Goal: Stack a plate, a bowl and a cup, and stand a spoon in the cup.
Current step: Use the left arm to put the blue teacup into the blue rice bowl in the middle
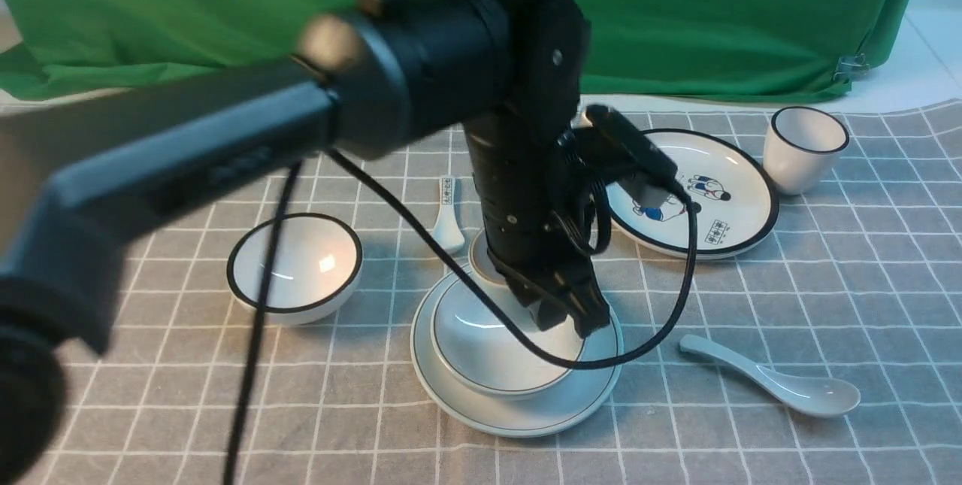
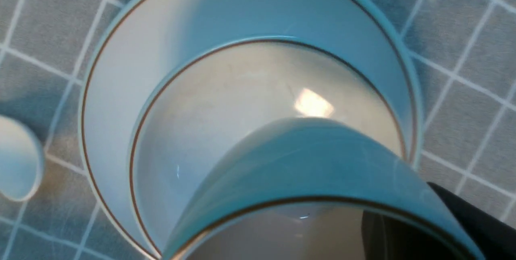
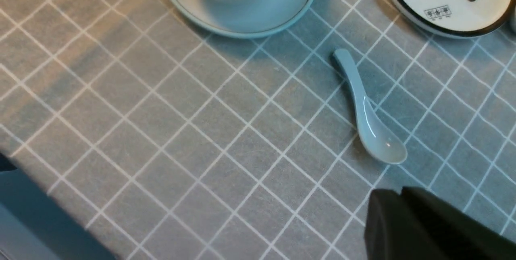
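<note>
1. The white plate (image 1: 526, 416) lies on the bench's grey checked cloth (image 1: 827, 304), with the thin-rimmed bowl (image 1: 481, 342) sitting in it
2. The left pincer (image 1: 564, 308) grasps the short cup (image 2: 306, 163) by its wall, one dark finger (image 2: 475, 219) outside and the other inside; in the front view the cup shows at the plate's far edge, mostly hidden by the arm
3. The white soup spoon (image 1: 774, 383) lies flat on the cloth to the right of the plate, apart from it
4. The right pincer (image 3: 401, 201) hangs clenched and empty high above the table
</note>
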Robot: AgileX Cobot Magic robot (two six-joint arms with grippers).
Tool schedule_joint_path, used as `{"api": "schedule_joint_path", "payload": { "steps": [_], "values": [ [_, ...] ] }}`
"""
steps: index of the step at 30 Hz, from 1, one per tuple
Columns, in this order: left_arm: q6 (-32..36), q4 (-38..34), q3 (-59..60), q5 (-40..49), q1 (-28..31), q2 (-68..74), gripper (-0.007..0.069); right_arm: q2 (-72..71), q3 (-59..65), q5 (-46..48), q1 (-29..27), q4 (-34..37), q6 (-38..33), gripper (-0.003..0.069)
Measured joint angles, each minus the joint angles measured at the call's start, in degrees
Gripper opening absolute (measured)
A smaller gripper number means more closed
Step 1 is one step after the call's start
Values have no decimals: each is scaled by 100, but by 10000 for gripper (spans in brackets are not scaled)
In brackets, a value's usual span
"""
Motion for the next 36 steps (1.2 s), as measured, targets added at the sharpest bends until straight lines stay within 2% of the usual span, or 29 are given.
{"api": "schedule_joint_path", "payload": {
  "steps": [15, 19, 22, 25, 28, 31, 36],
  "values": [
    [5, 493, -58, -177, 12, 647, 36, -154, 445, -59, 0, 0, 128, 69],
    [5, 438, -58, -177, 18, 655, 59, -154, 450, -102, 0, 0, 128, 71],
    [5, 403, -58, -235, 18, 655, 139, -154, 450, -187, 0, 0, 202, 97],
    [5, 393, -58, -252, 18, 655, 228, -154, 450, -311, 0, 0, 294, 167],
    [-60, 274, -58, -201, 18, 591, 335, -154, 450, -439, 0, 0, 319, 303],
    [-250, 164, -58, -124, 18, 309, 428, -96, 450, -527, 0, -18, 391, 403],
    [-472, -59, -58, -5, 18, -318, 494, 246, 450, -551, 0, -283, 408, 409]
  ]
}}
